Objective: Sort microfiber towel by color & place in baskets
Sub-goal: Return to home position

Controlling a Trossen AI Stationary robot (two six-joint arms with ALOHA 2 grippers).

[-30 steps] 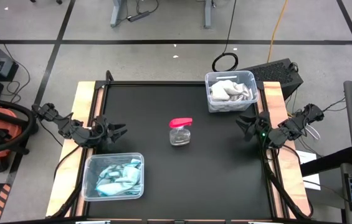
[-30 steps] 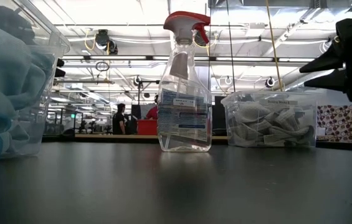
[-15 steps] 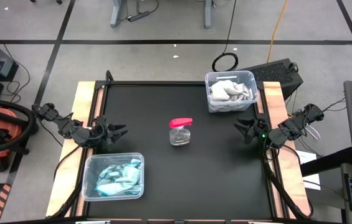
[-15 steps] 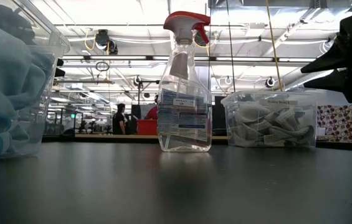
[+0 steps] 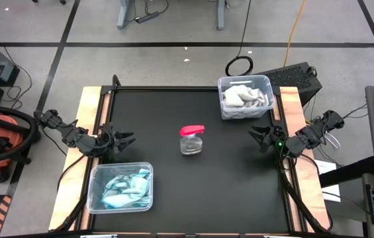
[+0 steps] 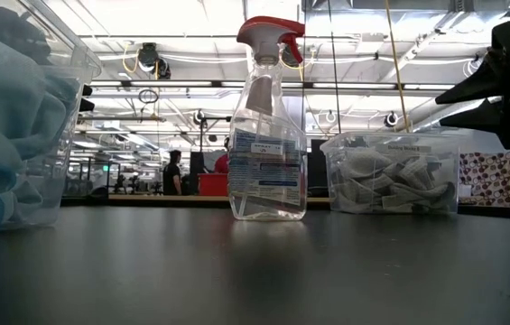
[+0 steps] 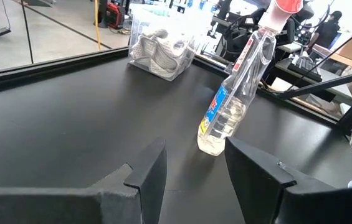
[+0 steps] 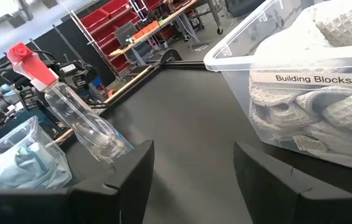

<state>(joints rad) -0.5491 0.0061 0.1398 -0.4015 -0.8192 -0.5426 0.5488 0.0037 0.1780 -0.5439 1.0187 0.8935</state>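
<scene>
Two clear baskets stand on the black table. The basket [image 5: 120,188] near the front left holds blue microfiber towels [image 5: 126,186]. The basket [image 5: 245,97] at the far right holds grey-white towels [image 8: 313,93]. My left gripper [image 5: 128,139] hovers open at the table's left edge, just beyond the blue basket, with nothing between its fingers. My right gripper [image 5: 255,134] hovers open at the right edge, on the near side of the grey-white basket, also holding nothing.
A clear spray bottle [image 5: 192,140] with a red trigger head stands upright at the table's middle, between the two grippers. Bare black tabletop surrounds it. Wooden strips [image 5: 89,106] border the left and right sides. A person [image 6: 174,171] stands far off in the room behind.
</scene>
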